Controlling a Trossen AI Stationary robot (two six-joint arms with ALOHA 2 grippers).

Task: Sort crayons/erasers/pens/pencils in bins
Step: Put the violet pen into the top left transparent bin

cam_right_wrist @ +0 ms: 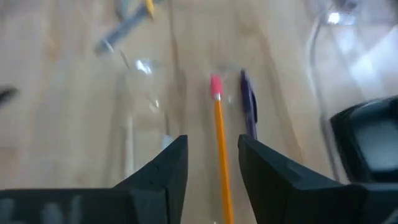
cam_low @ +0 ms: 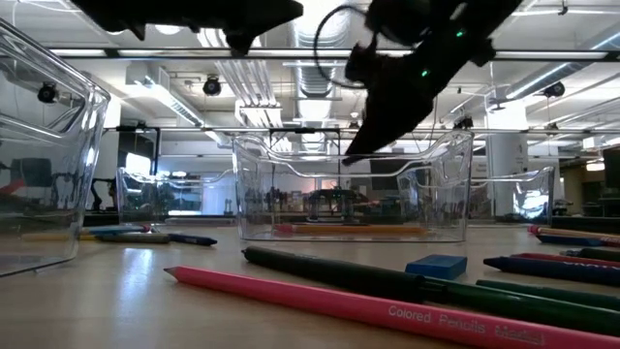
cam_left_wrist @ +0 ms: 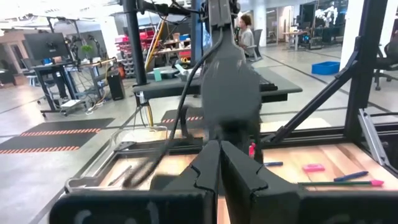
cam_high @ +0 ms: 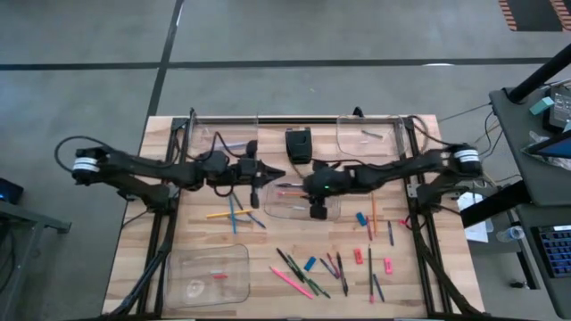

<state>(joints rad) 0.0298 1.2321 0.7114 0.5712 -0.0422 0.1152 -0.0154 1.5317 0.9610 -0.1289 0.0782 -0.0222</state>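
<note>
An orange pencil [cam_right_wrist: 220,155] with a pink eraser tip lies on the floor of the middle clear bin [cam_high: 299,207], directly below the gap of the right gripper [cam_right_wrist: 212,163], with a dark purple pen [cam_right_wrist: 248,106] just beside it. The right gripper's fingers stand apart with nothing between them; the pencil sits lower, untouched.

From above, that bin sits at the table's centre, and the right gripper [cam_high: 316,210] hangs over the bin's right part. The left gripper [cam_high: 254,195] hovers just left of the bin, fingers pressed together and empty.

The low view shows the pencil flat on the bin's floor [cam_low: 354,230] and a pink pencil [cam_low: 387,312] nearest the camera; the high view shows loose sticks and erasers [cam_high: 360,218] scattered beyond the bin.
</note>
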